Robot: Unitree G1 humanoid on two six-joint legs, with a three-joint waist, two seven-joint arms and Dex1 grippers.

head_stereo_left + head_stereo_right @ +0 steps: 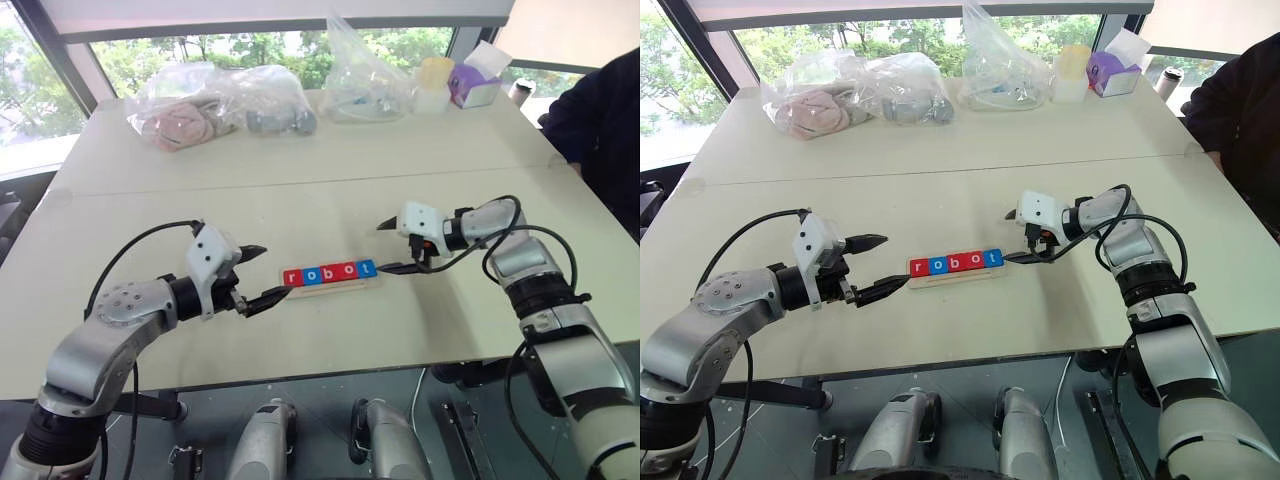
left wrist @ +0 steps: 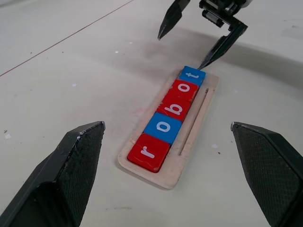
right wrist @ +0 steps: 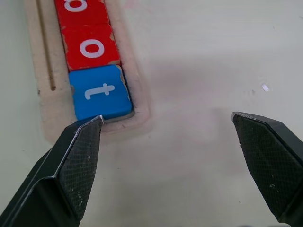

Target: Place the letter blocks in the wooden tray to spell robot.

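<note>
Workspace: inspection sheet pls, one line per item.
Surface: pale table, seam running across it.
Job's things: five letter blocks sit in the wooden tray, reading r-o-b-o-t.
Clutter: plastic bags, tissue box, cup at the far edge.
Grippers: left gripper and right gripper open, empty, one at each tray end.
Cables: black cables loop along both arms.
Surroundings: windows behind; a person's dark sleeve at right.

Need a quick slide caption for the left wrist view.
Five letter blocks spell robot in the wooden tray; open right gripper at the t end.
</note>
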